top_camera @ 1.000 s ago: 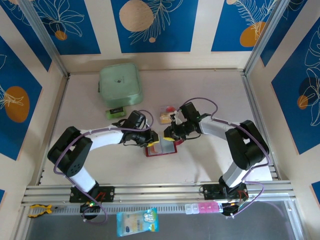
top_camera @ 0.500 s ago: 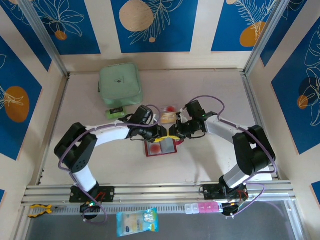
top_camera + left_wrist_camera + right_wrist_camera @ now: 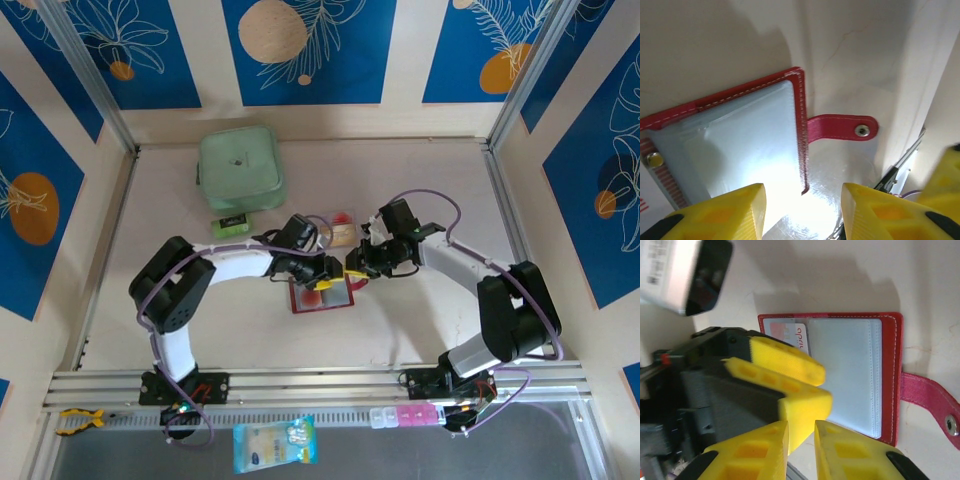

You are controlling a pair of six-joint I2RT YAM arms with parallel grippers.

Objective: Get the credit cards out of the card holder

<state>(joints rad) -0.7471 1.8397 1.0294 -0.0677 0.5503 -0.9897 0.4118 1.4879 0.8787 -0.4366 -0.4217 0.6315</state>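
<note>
The small dark-red leather fold-over card holder (image 3: 338, 298) lies open at mid-table. A white credit card with red print (image 3: 790, 332) is tucked in the clear sleeve away from its snap tab. Two loose cards (image 3: 340, 230), one tan-gold and one whitish, lie just beyond it. The left gripper (image 3: 802, 200) hovers over the sleeves, fingers well parted and empty. The right gripper (image 3: 801, 442) is beside it, fingers narrowly parted, gripping nothing. A mint-green square zip case (image 3: 240, 168) sits at the back, left of centre.

High fixed view from behind; two close downward wrist views; card holder (image 3: 338, 298) common to all three.
</note>
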